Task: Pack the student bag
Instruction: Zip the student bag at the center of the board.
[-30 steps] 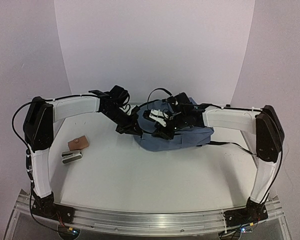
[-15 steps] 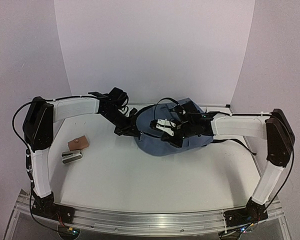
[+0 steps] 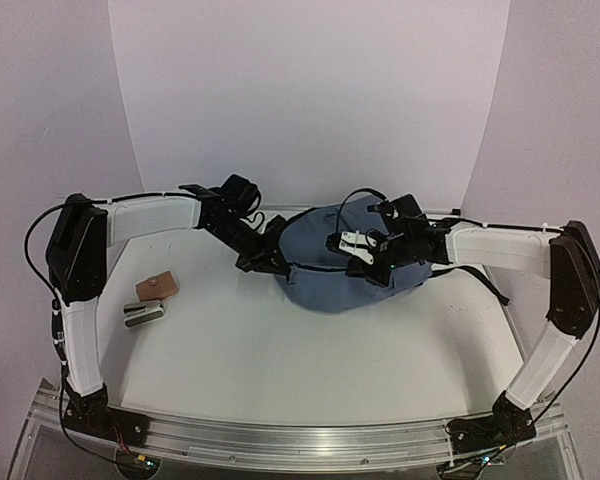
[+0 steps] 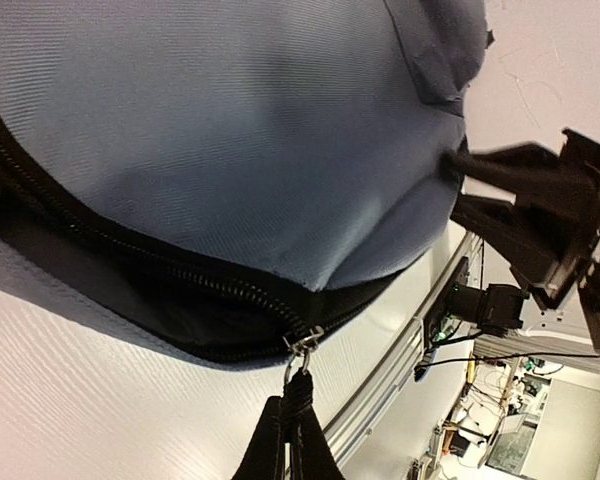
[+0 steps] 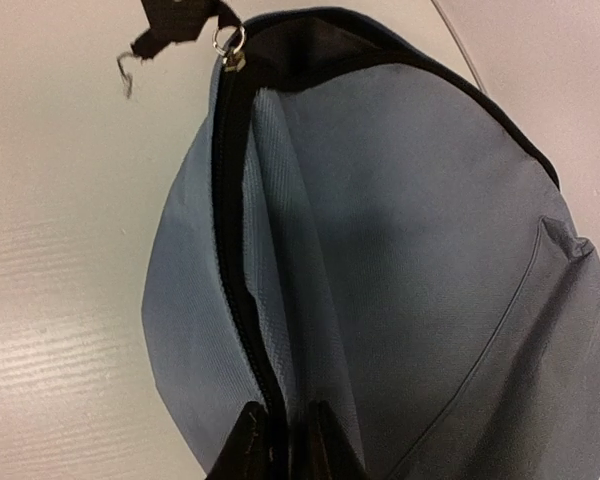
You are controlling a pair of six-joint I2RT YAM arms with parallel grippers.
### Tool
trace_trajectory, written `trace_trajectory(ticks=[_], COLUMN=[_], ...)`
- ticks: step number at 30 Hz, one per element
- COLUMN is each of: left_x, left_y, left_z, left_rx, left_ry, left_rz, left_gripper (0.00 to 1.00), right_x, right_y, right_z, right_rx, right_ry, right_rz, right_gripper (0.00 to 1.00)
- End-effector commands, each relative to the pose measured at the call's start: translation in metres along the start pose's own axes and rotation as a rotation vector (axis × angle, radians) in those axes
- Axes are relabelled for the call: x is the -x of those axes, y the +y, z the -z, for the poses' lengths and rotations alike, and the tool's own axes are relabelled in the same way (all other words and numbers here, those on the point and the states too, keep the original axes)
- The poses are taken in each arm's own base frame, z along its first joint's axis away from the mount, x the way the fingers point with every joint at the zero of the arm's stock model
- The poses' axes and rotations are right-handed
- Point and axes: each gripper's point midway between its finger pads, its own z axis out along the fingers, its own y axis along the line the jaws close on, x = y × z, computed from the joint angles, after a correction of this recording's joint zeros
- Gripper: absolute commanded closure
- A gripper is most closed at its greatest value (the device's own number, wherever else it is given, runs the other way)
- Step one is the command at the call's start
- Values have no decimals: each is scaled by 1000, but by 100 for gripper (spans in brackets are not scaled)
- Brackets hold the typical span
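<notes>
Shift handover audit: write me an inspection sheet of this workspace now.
Surface: white table, matte.
Job's things: blue bag lying at the rear, zipper partly open.
Clutter: brown case and grey object on the left, apart from the bag.
End effectors: left end effector shut on the zipper pull; right end effector seems to pinch the bag's zipper edge.
Cables: black cable arcs over the right wrist; bag strap trails right.
Surroundings: white backdrop; metal rail at the near edge.
</notes>
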Motion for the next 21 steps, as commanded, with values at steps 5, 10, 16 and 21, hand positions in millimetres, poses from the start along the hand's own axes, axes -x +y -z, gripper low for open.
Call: trace_trajectory(ticks=[5,10,16,21], left_x=[14,14,11,8], left_y=[-37,-38,-38,-33], left_z=[15,15,15,16], left_rx=[-117,-131,-138,-125], left_ry=[-25,-17,-11,-16], left_rz=[-54,-54,-51,-36], left_gripper=[100,100,100,100], right_x=[57,87,102,86], right_y=[-13,17,22,19], right_z=[17,2,-25,-45], right_rx=[-16,61,76,42], right_ry=[-104,-142,-142,-78], right_rz=[-56,-85,-118,-130], right_gripper=[45,48,62,77])
